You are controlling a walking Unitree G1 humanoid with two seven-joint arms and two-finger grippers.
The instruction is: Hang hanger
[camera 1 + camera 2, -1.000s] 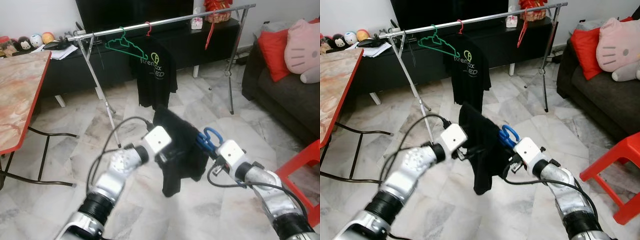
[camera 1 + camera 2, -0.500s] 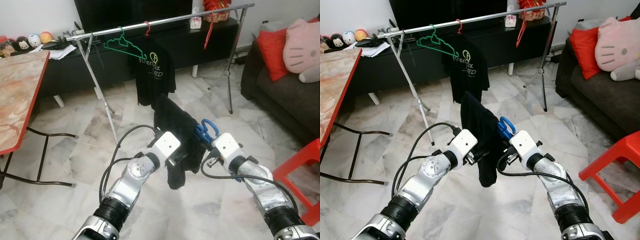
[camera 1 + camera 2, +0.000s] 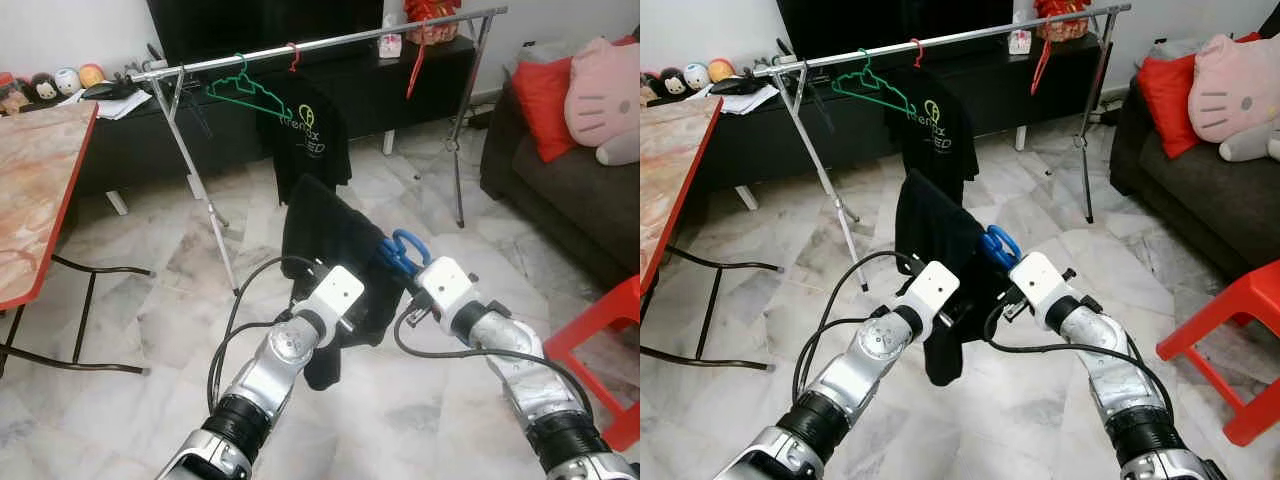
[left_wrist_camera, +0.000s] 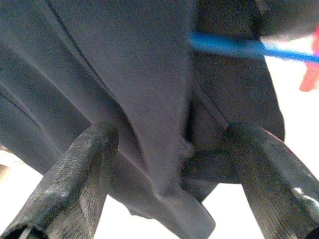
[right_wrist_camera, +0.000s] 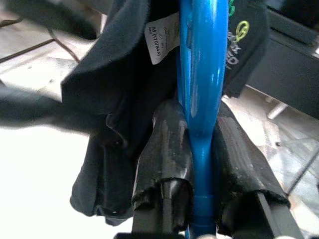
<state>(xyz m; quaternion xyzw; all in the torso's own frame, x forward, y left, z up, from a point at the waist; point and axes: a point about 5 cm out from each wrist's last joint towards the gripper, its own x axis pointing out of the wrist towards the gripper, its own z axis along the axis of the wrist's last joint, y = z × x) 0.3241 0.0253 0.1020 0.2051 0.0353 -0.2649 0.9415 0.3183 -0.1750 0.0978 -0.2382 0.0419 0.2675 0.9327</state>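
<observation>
Smooth blue hanger [image 5: 202, 89], soft black garment [image 3: 330, 235]

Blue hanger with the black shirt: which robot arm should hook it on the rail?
Probably the right: the right gripper is shut on the blue hanger. The left gripper only straddles the black shirt, open.

Blue hanger [image 5: 202, 99] — carrying black shirt [image 3: 335, 245] — held above floor.
</observation>
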